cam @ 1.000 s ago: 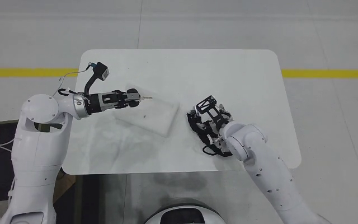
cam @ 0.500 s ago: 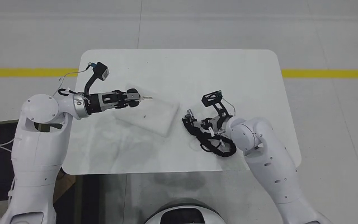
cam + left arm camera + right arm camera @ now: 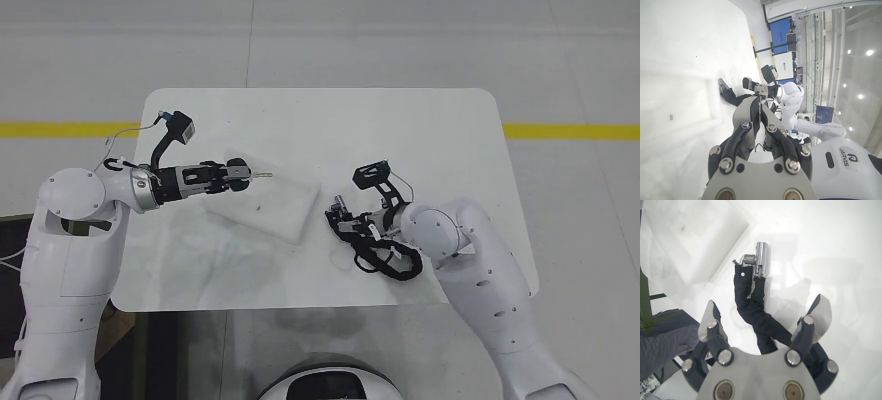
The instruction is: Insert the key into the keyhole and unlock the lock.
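Observation:
My left gripper (image 3: 243, 172) is shut on the key (image 3: 262, 175), a thin metal blade (image 3: 759, 108) pointing out over the white foam block (image 3: 265, 205). The lock is a chain in a black fabric sleeve (image 3: 385, 265) lying on the table right of the block. Its silver cylinder head (image 3: 762, 256) lies close to the block's corner (image 3: 715, 275). My right gripper (image 3: 766, 309) stands open just behind the head, with the black sleeve (image 3: 755, 306) running between its fingers (image 3: 712, 315). The lock head (image 3: 723, 88) also appears beyond the block in the left wrist view.
The white table (image 3: 420, 130) has bare room behind and to the right of the lock. The foam block has a small dark speck (image 3: 671, 117) on top. The table's near edge runs just below the lock's coil (image 3: 400, 300).
My right wrist has turned and the right gripper has shifted left toward the lock head. The left arm with the key has stayed still.

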Action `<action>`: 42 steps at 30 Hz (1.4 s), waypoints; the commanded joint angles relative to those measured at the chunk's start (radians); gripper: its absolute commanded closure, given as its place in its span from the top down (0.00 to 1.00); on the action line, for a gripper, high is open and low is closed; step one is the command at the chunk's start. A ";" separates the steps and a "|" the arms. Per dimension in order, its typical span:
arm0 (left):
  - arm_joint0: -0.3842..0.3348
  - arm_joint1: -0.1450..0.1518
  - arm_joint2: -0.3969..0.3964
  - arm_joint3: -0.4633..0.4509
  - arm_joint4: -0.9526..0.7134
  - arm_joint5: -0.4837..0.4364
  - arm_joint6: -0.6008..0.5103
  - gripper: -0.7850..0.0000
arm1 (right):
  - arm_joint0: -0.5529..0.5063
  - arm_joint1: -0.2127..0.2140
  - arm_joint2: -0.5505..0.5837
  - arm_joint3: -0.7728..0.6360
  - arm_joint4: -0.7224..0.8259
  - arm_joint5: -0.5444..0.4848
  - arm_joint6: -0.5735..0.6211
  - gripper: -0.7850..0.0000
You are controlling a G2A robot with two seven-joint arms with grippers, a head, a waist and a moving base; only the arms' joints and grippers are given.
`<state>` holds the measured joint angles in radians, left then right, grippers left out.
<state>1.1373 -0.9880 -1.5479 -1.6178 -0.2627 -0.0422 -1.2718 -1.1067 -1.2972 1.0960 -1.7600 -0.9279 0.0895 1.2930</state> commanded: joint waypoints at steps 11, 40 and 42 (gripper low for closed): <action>0.000 0.000 0.000 0.000 0.000 0.000 0.000 0.00 | 0.137 -0.050 -0.133 0.110 -0.164 -0.013 0.146 0.42; 0.000 0.000 0.000 0.000 0.000 0.000 0.000 0.00 | 0.161 -0.151 -0.065 0.292 -0.110 -0.031 0.134 0.00; 0.000 0.000 0.000 0.000 0.000 0.000 0.000 0.00 | 0.146 -0.146 -0.001 0.260 -0.068 -0.044 0.134 0.00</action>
<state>1.1373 -0.9880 -1.5479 -1.6178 -0.2627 -0.0422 -1.2718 -0.9524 -1.4462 1.0565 -1.4824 -1.0186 0.0526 1.4261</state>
